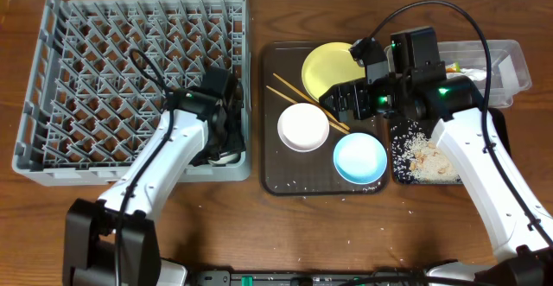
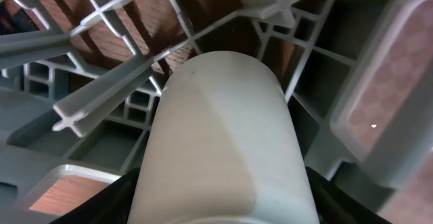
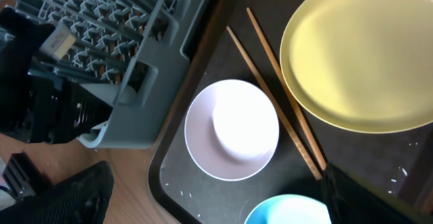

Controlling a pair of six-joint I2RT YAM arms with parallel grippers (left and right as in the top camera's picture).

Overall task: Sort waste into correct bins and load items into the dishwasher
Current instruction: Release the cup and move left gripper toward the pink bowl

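Observation:
The grey dish rack [image 1: 104, 70] fills the left side. My left gripper [image 1: 226, 141] reaches into its front right corner and is shut on the small white cup [image 2: 220, 116], which lies among the pegs [image 2: 101, 92]. My right gripper [image 1: 347, 98] hangs open and empty over the dark-brown tray [image 1: 285, 178]. On that tray are the yellow plate [image 1: 324, 66], the white bowl [image 1: 302, 127], the light-blue bowl [image 1: 359, 159] and the chopsticks [image 1: 294, 94]. In the right wrist view the white bowl [image 3: 232, 129] lies between the open fingers [image 3: 216, 204], beside the chopsticks [image 3: 277, 92] and the plate [image 3: 365, 55].
The shallow black tray [image 1: 396, 152] at the right holds rice grains and tan crumbs [image 1: 428, 158]. The clear tub [image 1: 517, 57] stands behind it, partly hidden by my right arm. A few rice grains lie on the brown tray [image 3: 183, 183]. The rack's corner [image 3: 135, 41] is close to the tray.

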